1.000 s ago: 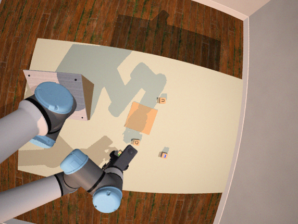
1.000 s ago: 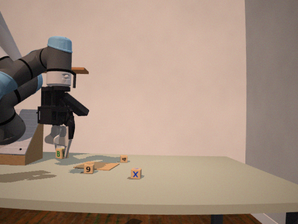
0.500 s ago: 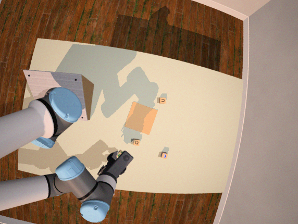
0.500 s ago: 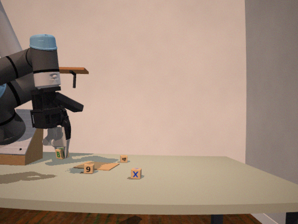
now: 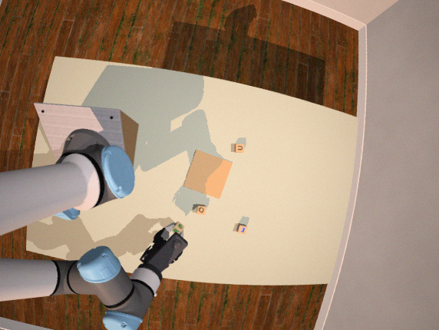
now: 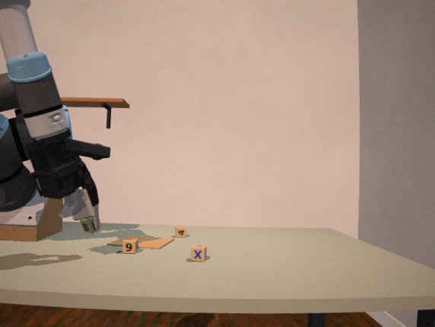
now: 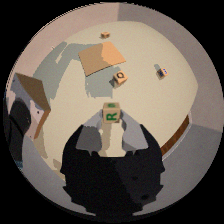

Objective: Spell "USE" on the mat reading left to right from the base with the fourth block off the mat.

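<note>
Gripper point(image 7: 111, 131) clamping green-lettered block point(image 7: 111, 114), tilted, above table point(image 6: 266, 274)

Pale pinkish wall point(image 6: 236, 114) behind, grey wall point(image 6: 395, 122) to the side. Brown plank floor point(image 5: 238, 27) below, crossed by a dark shadow. Cream table point(image 6: 289, 274) on dark legs. Wooden shelf point(image 6: 95, 102) on a black bracket, fixed to the wall.

Grey tubular arm point(image 5: 34, 192) with light-blue joint caps point(image 5: 117, 170) and a black gripper point(image 5: 177, 229).
</note>
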